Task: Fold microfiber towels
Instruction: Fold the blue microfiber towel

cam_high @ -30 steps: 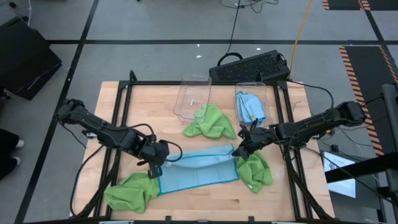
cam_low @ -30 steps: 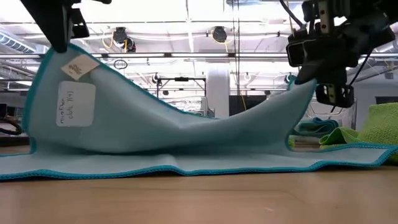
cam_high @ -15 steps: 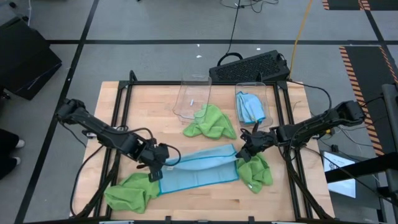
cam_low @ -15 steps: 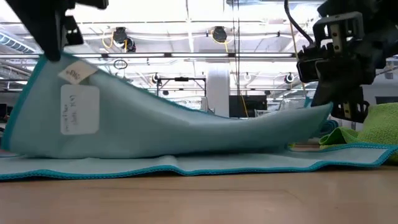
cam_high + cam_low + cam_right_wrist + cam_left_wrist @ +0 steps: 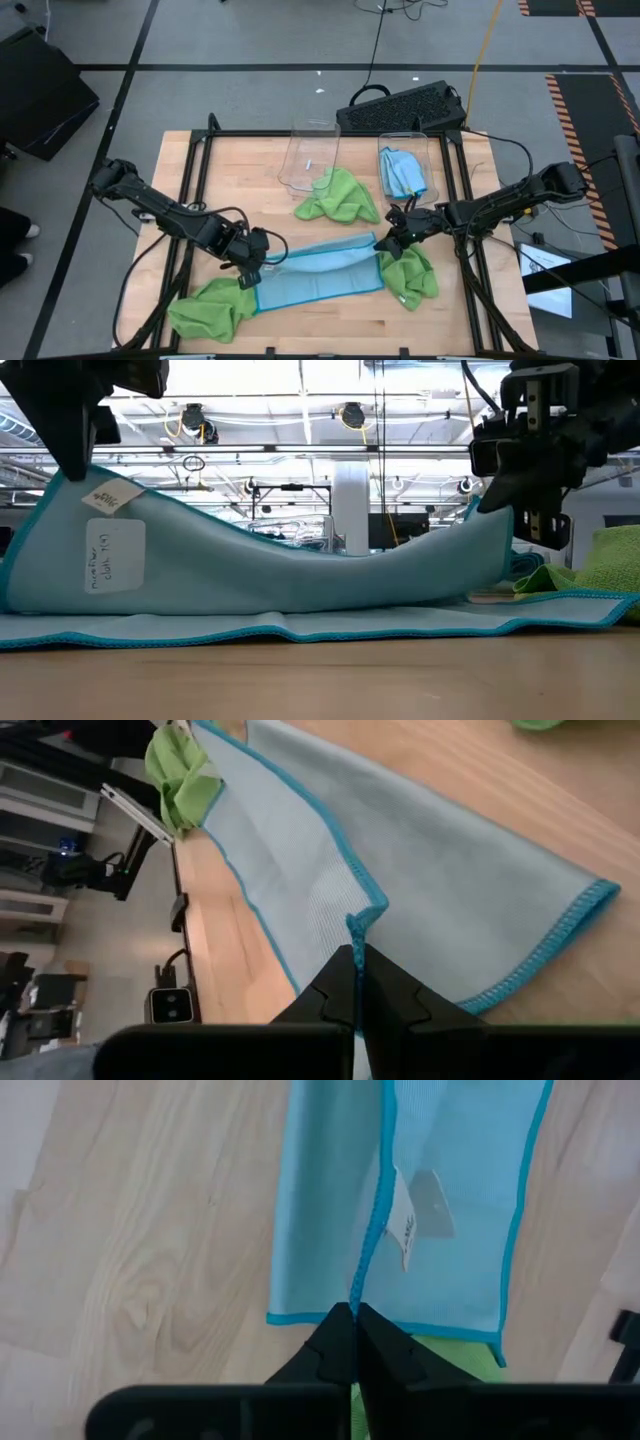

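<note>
My table is pale wood, edged by a black frame. Grey floor around it, crossed by black lines. A black box lies past the far edge. Orange-black hazard tape on my right. Level across: white ceiling trusses, bright lamps, a white pillar.

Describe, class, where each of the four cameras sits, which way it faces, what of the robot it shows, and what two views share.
High view: overhead, facing down; both arms, blue towel, table.
Low view: tabletop height, facing across; both pincers lifting the towel's edge.
Left wrist view: on left arm; left pincer shut on towel.
Right wrist view: on right arm; right pincer shut on towel.
Shared: wrist views show the same blue towel.
</note>
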